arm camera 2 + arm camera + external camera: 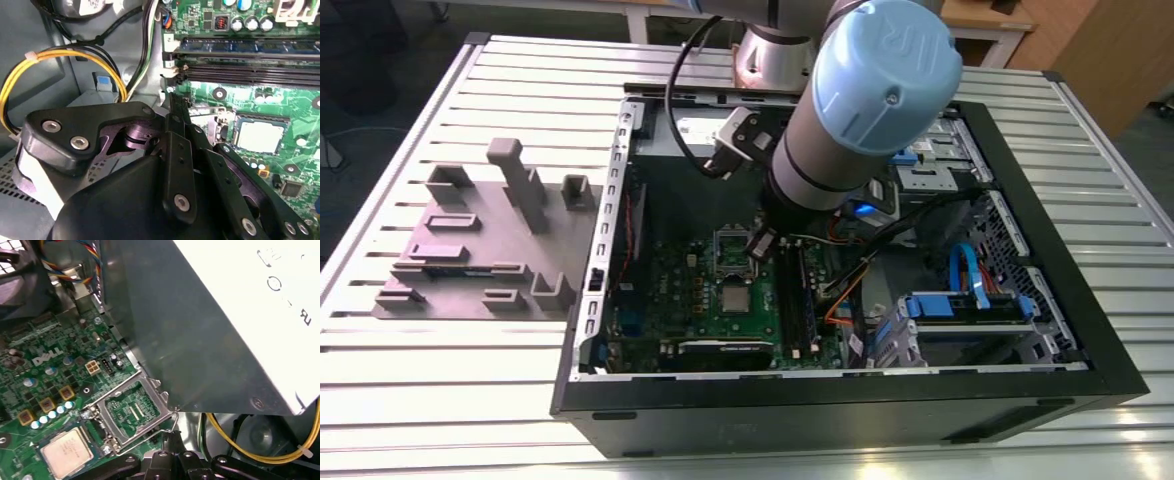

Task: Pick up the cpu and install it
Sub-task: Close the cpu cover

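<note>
**Closed, empty gripper (170,436) at the open socket frame (132,407).**
The cpu (67,452) lies flat just beside the frame; a square, level approach, clear of the raised frame, seems advisable.

Cpu (67,452): silvery metal top, matt and smooth, dark rim. Socket frame (132,407): bare bright metal, glossy. Motherboard (50,370): green lacquered board, slight sheen. Grey box (200,340): dull sheet metal, white paper label. Gripper (174,115): matt black, shiny screw heads. Fixture (467,260), at 9 o'clock from the case (854,410) in the exterior view: matt grey plastic. Table (427,400): ribbed pale metal.
</note>
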